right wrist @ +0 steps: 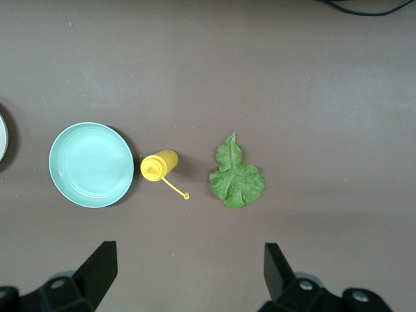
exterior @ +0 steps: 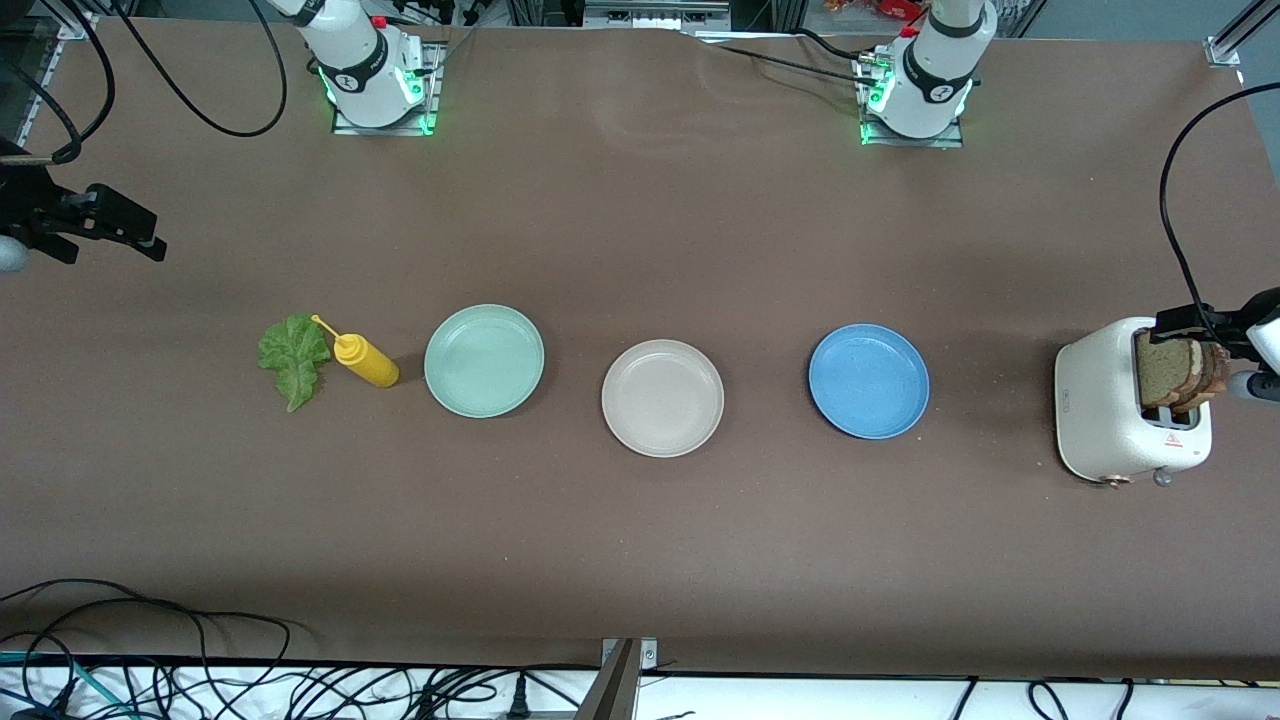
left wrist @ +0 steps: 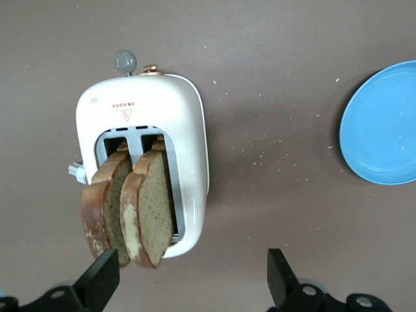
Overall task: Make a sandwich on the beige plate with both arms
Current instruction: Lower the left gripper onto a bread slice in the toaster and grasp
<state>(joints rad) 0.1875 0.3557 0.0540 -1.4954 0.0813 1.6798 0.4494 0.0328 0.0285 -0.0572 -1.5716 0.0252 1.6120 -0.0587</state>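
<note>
The beige plate (exterior: 662,397) lies bare at the table's middle, between a mint green plate (exterior: 484,360) and a blue plate (exterior: 868,380). Two brown bread slices (exterior: 1185,375) (left wrist: 149,208) stand up out of a white toaster (exterior: 1120,410) (left wrist: 188,130) at the left arm's end. My left gripper (exterior: 1200,325) (left wrist: 193,276) hovers open over the toaster, touching nothing. A green lettuce leaf (exterior: 294,357) (right wrist: 237,179) lies flat toward the right arm's end. My right gripper (exterior: 110,225) (right wrist: 188,273) hangs open and holds nothing, over bare table near the leaf.
A yellow squeeze bottle (exterior: 365,361) (right wrist: 159,166) stands between the lettuce and the mint green plate (right wrist: 91,164). The blue plate (left wrist: 383,123) lies beside the toaster toward the table's middle. Crumbs dot the brown table between them. Cables hang along the table's near edge.
</note>
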